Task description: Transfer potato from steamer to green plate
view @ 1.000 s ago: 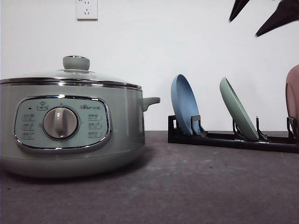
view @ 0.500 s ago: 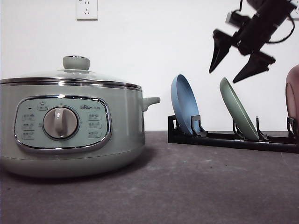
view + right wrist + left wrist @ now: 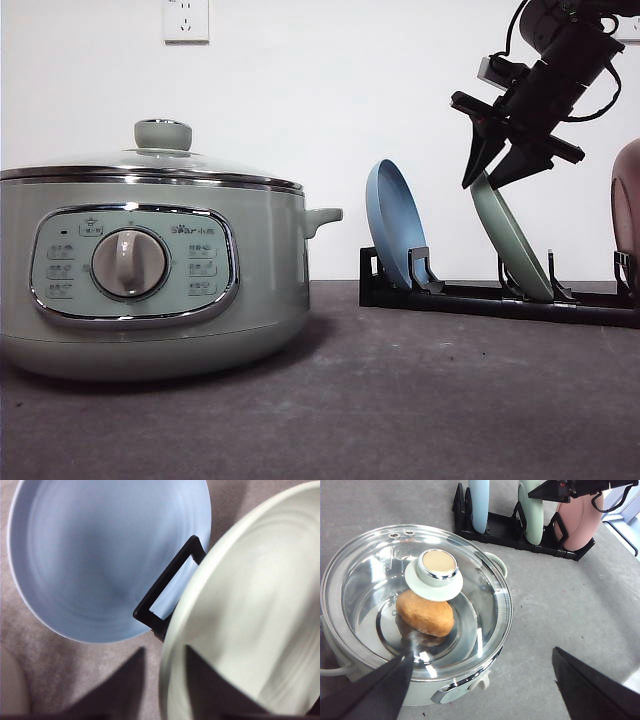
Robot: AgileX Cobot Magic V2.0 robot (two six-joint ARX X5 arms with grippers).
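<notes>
The steamer (image 3: 150, 270) stands at the left with its glass lid (image 3: 415, 595) on. Through the lid I see the orange-brown potato (image 3: 425, 612) lying inside the pot. My left gripper (image 3: 480, 655) hovers open above the steamer, one dark finger on each side of it. The green plate (image 3: 510, 235) leans upright in the black rack (image 3: 500, 298). My right gripper (image 3: 483, 183) is open at the plate's top edge, and the green plate's rim (image 3: 167, 680) sits between its fingers (image 3: 125, 685).
A blue plate (image 3: 393, 222) stands in the rack left of the green one, and a pink plate (image 3: 628, 210) to the right. A wall with a socket (image 3: 186, 20) is close behind. The dark table (image 3: 400, 400) lies bare in front of the rack.
My right gripper has come down from the top of the front view onto the green plate's upper rim. The steamer, its lid and the plates have not moved.
</notes>
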